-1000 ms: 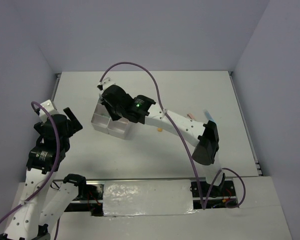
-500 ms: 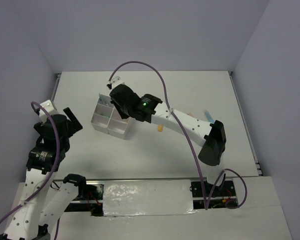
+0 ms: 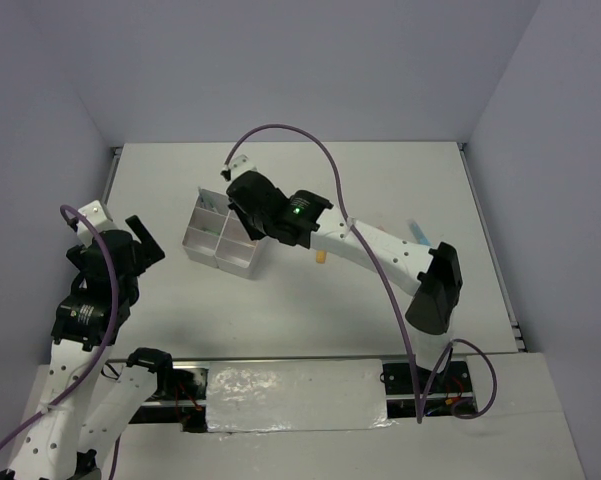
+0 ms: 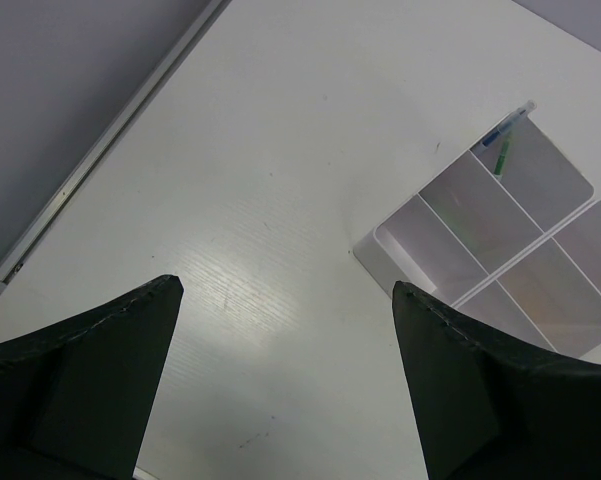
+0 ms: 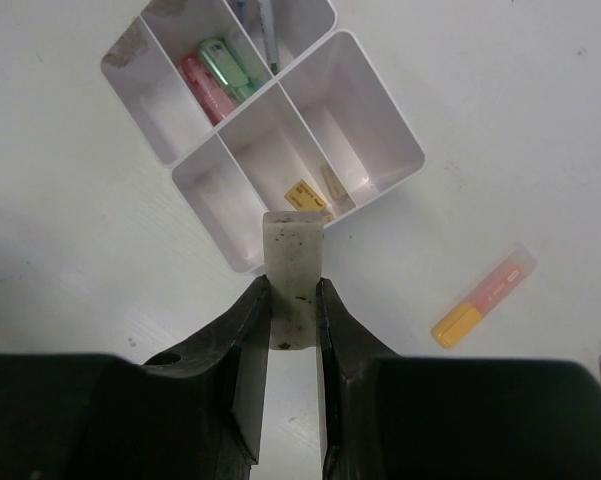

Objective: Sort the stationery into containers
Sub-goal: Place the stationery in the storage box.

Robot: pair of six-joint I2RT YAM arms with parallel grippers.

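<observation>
My right gripper (image 5: pixel 293 305) clamped on off-white rectangular eraser block (image 5: pixel 293 250), translucent six-compartment plastic box (image 5: pixel 385 100) at twelve o'clock, orange-yellow stubby marker (image 5: pixel 483 295) at three o'clock, my left gripper (image 4: pixel 290 380) spread open

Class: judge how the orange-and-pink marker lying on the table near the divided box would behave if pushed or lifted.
The marker is probably stiff: a short, straight plastic body. It likely feels light, being small beside the box. Pushed sideways on the smooth table, it may slide or roll.
</observation>
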